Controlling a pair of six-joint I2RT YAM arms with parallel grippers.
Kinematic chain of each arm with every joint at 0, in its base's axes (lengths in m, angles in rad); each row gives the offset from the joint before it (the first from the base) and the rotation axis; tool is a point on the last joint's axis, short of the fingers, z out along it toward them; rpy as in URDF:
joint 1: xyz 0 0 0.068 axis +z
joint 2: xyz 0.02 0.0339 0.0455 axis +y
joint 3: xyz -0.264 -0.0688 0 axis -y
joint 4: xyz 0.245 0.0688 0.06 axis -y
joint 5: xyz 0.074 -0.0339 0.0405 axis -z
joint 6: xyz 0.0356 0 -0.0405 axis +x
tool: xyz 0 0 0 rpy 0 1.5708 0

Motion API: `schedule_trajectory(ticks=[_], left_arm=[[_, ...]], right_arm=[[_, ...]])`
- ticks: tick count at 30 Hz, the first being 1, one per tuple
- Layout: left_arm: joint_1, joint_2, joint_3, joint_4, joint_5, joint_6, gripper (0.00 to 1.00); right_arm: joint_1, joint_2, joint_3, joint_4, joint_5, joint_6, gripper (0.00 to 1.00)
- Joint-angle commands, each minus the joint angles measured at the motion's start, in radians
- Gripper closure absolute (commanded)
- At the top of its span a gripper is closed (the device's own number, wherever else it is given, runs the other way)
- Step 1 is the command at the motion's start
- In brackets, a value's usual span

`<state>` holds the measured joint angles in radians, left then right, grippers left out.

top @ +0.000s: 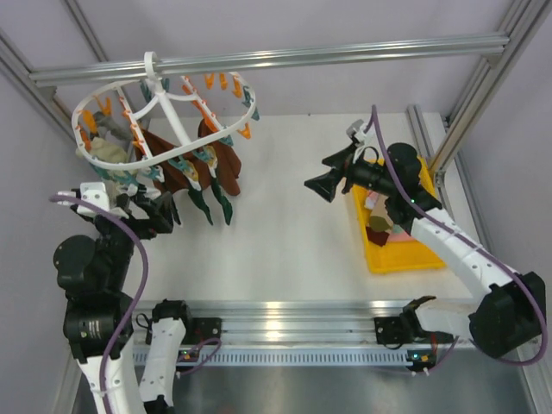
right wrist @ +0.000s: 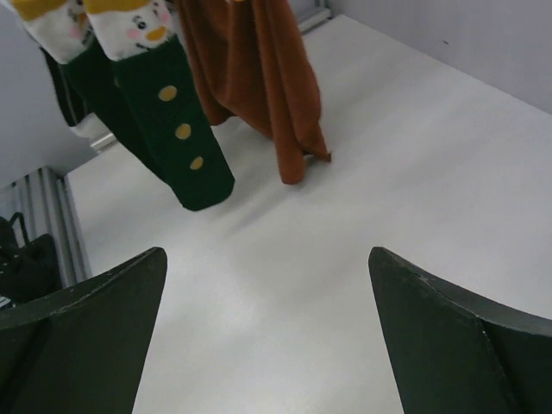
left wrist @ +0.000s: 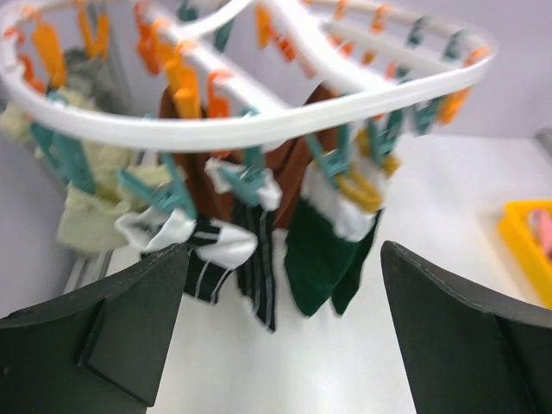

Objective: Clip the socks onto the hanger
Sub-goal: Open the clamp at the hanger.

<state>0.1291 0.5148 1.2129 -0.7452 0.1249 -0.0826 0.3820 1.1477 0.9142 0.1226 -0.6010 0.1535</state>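
The white ring hanger (top: 164, 103) hangs from the rail at the back left, with orange and teal clips. Several socks hang clipped from it: maroon-brown (top: 226, 168), dark green (top: 200, 203), beige (top: 110, 152). In the left wrist view I see the hanger ring (left wrist: 259, 129), dark green socks (left wrist: 323, 259), a striped black-and-white sock (left wrist: 216, 250) and beige ones (left wrist: 90, 207). My left gripper (top: 164, 210) is open and empty just below the hanger. My right gripper (top: 321, 185) is open and empty, held above the table left of the tray. More socks (top: 384, 226) lie in the yellow tray.
The yellow tray (top: 379, 259) sits at the right. The aluminium rail (top: 345, 53) spans the back; frame posts stand at the right and left corners. In the right wrist view, green socks (right wrist: 164, 129) and a brown sock (right wrist: 259, 78) hang over white table.
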Motion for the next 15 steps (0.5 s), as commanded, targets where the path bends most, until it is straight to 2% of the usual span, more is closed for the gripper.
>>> schedule_trajectory(ticks=[1, 6, 9, 15], left_arm=[[0.003, -0.024, 0.034, 0.185, 0.180, -0.117, 0.02], [0.001, -0.016, 0.017, 0.305, 0.286, -0.261, 0.04], [0.001, -0.024, -0.015, 0.412, 0.341, -0.298, 0.05], [0.004, 0.030, 0.007, 0.461, 0.367, -0.338, 0.06]], right_arm=[[0.090, 0.100, 0.116, 0.184, -0.083, -0.035, 0.00], [0.216, 0.246, 0.212, 0.419, -0.144, 0.078, 0.02], [0.277, 0.351, 0.276, 0.489, -0.149, 0.083, 0.07], [0.362, 0.458, 0.331, 0.598, -0.096, 0.041, 0.21]])
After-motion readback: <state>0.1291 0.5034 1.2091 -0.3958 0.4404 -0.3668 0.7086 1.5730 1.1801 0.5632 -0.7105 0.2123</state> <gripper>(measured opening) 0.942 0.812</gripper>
